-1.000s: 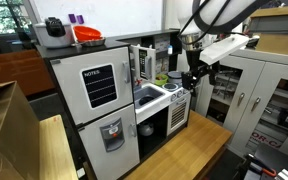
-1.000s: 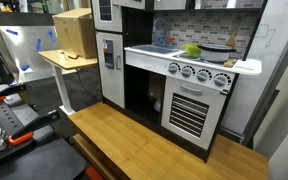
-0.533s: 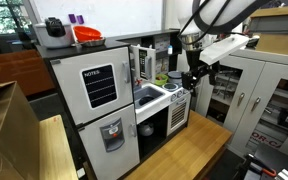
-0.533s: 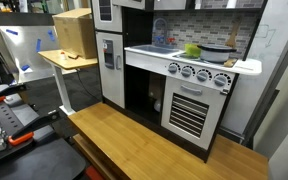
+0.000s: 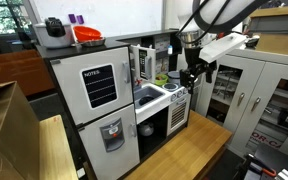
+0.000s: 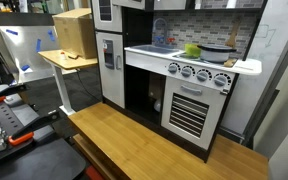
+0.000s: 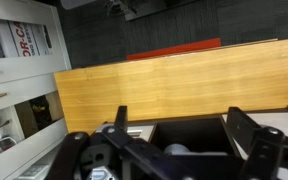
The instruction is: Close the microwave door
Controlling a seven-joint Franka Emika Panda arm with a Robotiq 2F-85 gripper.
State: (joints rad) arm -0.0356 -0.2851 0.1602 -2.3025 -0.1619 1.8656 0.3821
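The microwave door [image 5: 143,62] is a small light-grey panel with a darker window. It stands swung open above the toy kitchen's sink, to the right of the fridge with the NOTES board [image 5: 99,86]. It also shows at the top edge of an exterior view [image 6: 104,10]. My gripper [image 5: 192,73] hangs in front of the stove end of the kitchen, well to the right of the door and apart from it. In the wrist view my gripper [image 7: 182,135] is open and empty, with dark fingers [image 7: 120,120] spread wide over the wooden table and a dark opening.
The kitchen stands on a wooden table [image 5: 184,145] [image 6: 134,140]. An orange bowl [image 5: 87,34] and a white appliance [image 5: 54,30] sit on the fridge top. White cabinets [image 5: 249,95] stand behind the arm. A green item [image 6: 192,50] and a pan [image 6: 216,47] lie on the counter.
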